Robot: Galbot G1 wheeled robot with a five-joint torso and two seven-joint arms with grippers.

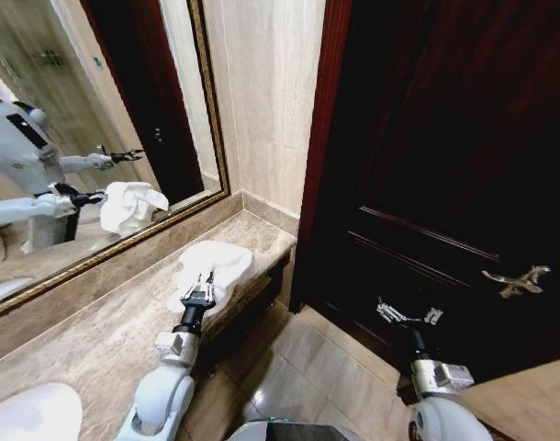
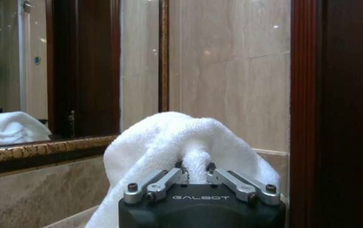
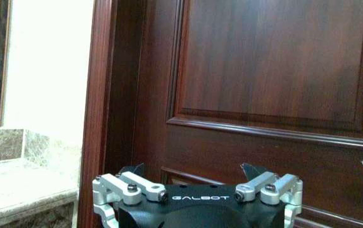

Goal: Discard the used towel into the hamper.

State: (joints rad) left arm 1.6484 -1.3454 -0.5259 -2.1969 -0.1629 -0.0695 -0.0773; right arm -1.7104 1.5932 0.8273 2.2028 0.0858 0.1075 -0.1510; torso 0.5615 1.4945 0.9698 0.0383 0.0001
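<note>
White towel (image 2: 168, 142) pinched in the left claw (image 2: 195, 172); right claw (image 3: 197, 173) spread wide, holding nothing.

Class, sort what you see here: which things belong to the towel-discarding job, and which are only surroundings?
Job:
towel, pinched by the left gripper on the countertop
right gripper, open before the door

Surroundings:
mirror
door
door handle

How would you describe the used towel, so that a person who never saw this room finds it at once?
Start at the big gold-framed mirror and look down to the marble counter under it. At the counter's far end, near the dark wooden door, lies the used towel, white and bunched, with the left end effector shut on it.
</note>
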